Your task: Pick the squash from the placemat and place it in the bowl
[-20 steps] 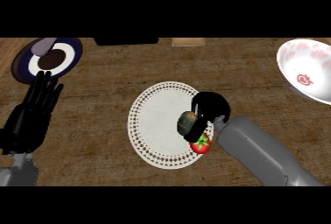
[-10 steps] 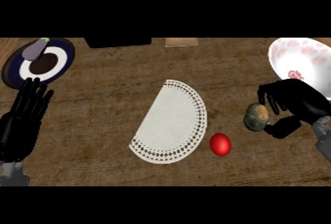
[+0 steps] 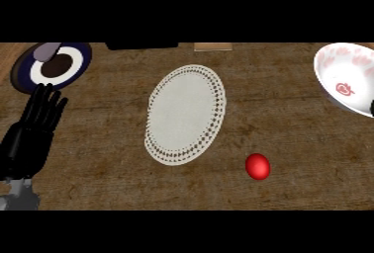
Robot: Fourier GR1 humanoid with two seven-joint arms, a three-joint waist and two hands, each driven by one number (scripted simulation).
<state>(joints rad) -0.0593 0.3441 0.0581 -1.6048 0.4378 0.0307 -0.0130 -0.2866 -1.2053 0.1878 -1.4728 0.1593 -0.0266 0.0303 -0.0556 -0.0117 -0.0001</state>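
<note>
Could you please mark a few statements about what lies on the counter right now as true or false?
1. The placemat has nothing lying on it. True.
2. The red object sits on the placemat. False: it lies on the wooden counter, to the right of and below the placemat.
3. The bowl is at the right edge of the view. True.
4. The left hand is curled round the squash. False: its fingers are straight and it holds nothing; no squash shows.
5. The right hand is over the placemat. False: it is out of view.
</note>
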